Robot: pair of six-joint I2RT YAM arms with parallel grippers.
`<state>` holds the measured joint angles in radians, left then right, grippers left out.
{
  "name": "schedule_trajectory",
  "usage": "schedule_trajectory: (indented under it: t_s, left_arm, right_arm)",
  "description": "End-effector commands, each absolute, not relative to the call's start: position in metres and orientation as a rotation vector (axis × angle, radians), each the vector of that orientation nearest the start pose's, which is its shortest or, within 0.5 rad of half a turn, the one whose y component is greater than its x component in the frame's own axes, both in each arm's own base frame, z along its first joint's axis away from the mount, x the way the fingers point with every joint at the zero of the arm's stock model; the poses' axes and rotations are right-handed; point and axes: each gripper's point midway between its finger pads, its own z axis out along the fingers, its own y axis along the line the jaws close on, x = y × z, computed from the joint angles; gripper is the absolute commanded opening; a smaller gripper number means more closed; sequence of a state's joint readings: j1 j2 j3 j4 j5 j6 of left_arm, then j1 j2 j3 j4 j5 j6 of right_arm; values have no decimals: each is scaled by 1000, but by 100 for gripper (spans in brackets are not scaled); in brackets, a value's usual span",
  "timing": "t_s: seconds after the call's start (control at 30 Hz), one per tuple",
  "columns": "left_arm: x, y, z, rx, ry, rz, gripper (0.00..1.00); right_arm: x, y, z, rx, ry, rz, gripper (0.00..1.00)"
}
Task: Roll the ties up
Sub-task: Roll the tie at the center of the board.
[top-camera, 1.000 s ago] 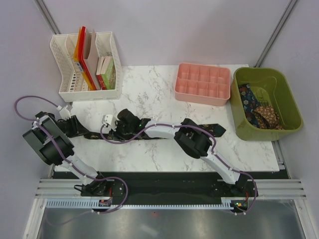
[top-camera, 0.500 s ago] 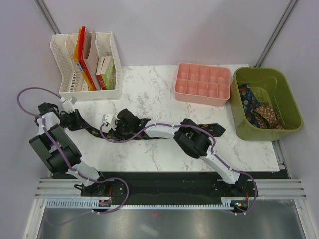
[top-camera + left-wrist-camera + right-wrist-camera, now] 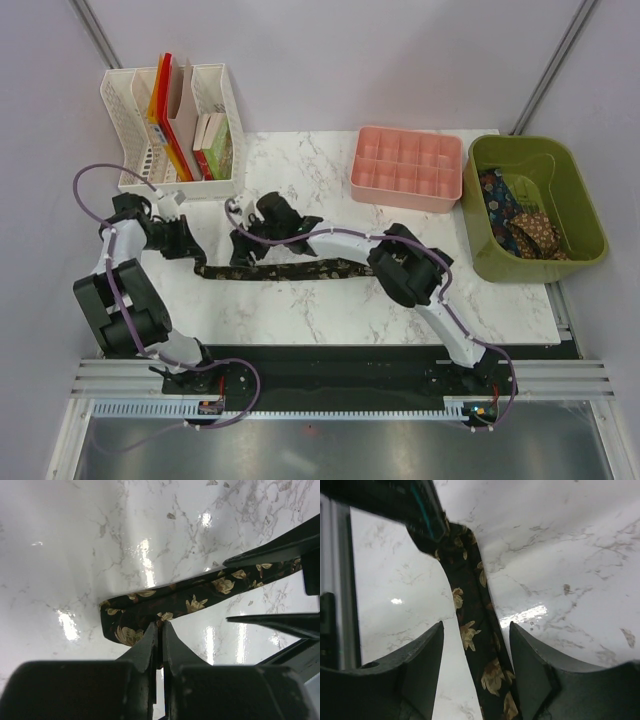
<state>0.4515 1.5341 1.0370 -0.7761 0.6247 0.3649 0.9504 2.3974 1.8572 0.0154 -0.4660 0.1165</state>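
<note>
Green bin [image 3: 520,143] at the table's right edge held bundled ties [image 3: 530,232], dark with blue and brown patterns. White file organizer [image 3: 225,100] back left held upright folders and books [image 3: 180,120]. Pink compartment tray [image 3: 405,200] sat beside the bin. One tie [image 3: 300,270], black with gold-brown flowers, lay flat, stretched lengthwise across the white marble table [image 3: 300,180]. Left gripper [image 3: 160,626] jaws were together, clamped on its left end. Right gripper [image 3: 476,627] jaws stood apart, straddling the strip. Plain grey walls [image 3: 350,60] behind.
</note>
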Motion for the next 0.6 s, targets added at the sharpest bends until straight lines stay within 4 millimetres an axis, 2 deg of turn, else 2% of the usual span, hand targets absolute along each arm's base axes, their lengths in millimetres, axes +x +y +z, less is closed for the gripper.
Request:
schedule_trajectory:
  t_s: [0.0,0.13,0.17,0.2,0.23,0.43,0.57]
  left_arm:
    - [292,27,90,-22,2575,-620,3]
    - [293,16,84,-30,2597,-660,2]
    - [293,15,84,-28,2595,-667,2]
    - [293,12,84,-19,2595,-674,2]
    - [295,10,85,-11,2590,-676,2]
    - [294,-7,81,61,2606,-711,5]
    - [295,-12,72,69,2642,-738,8]
  right_arm:
    - [295,554,128,-972,1948,1387,60]
    - [288,549,130,-781,2087,1541,54]
    - [285,545,123,-736,2131,1567,54]
    - [283,546,129,-714,2110,1616,54]
    - [280,546,131,-635,2160,1668,54]
    - [279,544,127,-435,2224,1764,54]
    - [279,541,114,-307,2283,1787,56]
